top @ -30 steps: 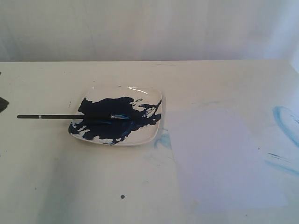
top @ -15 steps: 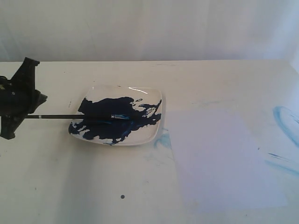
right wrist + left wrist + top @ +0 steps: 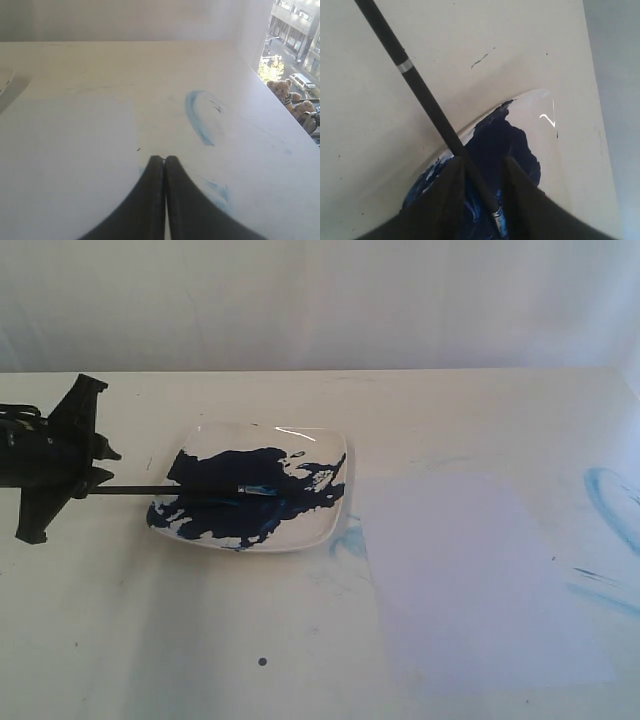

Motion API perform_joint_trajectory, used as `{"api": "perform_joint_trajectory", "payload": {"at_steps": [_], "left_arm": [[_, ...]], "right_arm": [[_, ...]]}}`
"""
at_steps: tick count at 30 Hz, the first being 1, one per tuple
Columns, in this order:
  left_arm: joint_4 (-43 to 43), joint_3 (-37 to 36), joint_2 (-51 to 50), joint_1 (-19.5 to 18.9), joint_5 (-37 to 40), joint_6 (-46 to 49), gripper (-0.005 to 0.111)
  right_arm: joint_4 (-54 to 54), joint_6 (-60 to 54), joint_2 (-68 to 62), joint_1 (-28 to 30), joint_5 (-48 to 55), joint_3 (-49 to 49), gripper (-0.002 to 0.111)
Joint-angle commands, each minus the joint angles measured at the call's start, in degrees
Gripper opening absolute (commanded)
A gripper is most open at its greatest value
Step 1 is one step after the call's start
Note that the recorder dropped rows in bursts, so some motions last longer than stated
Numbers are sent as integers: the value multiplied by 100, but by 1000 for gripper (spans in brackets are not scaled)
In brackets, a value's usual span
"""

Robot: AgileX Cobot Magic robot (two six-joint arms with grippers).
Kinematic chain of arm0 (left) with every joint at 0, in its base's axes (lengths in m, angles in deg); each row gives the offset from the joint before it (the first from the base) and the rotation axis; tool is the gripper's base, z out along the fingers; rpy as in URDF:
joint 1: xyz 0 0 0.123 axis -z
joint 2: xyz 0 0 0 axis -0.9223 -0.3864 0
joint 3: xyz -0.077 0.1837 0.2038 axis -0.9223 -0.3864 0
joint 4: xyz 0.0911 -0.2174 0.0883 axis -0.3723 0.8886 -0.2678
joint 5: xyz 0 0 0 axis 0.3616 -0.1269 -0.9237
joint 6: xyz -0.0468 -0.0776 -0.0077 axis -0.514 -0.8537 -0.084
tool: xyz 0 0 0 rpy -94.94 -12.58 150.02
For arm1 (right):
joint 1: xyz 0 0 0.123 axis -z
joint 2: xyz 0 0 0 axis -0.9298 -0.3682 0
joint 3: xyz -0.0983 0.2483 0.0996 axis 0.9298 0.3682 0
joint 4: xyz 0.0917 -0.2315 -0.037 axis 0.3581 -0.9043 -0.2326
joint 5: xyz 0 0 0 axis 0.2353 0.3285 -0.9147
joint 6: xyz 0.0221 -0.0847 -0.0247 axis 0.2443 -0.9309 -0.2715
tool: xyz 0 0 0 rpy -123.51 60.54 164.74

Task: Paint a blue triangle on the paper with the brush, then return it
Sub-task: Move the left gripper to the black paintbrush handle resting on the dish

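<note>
The brush [image 3: 170, 490] lies flat. Its long axis runs straight out ahead of the left claw [image 3: 483, 160], with the bristles pointing away into the dish [image 3: 310, 440]. That claw is spread astride the handle, seemingly not gripping it. The right claw [image 3: 165, 159], pressed together, hovers by the paper [image 3: 480, 580].

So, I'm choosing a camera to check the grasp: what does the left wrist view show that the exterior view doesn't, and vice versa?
Left wrist only: the left gripper open, a finger either side of the brush handle, and the silver band. Exterior only: the paper and pale blue smears beside it. Both: the brush lying across the dish of dark blue paint.
</note>
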Motion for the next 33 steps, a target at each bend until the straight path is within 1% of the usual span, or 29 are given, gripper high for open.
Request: {"api": "perform_joint_trajectory", "payload": {"at_steps": [1,4,8,11,13,17,23,26,28,33], "left_arm": [[48,24,-7,2,-156,-22,51],[70,24,-46,2,-195,-59,56],[144,24,-180,21,-212,-213,56],[402,24,-309,67,-222,-213,55],[630,24,-387,91,-287,-213,55],[789,47,-544,154,-518,-191,55],[837,304,-860,258,-472,-175,55],[837,436,-945,269,-300,-164,55],[837,434,-984,269,-339,-164,55],[1195,434,-1056,269,-365,154,55]], "right_arm": [[-13,29,39,-6,-68,-28,0],[-13,29,39,-6,-68,-28,0],[-13,29,39,-6,-68,-28,0],[-13,29,39,-6,-68,-28,0],[-13,29,39,-6,-68,-28,0],[-13,29,39,-6,-68,-28,0],[-13,29,39,-6,-68,-28,0],[-13,29,39,-6,-68,-28,0],[-13,29,39,-6,-68,-28,0],[-13,29,39,-6,-68,-28,0]]}}
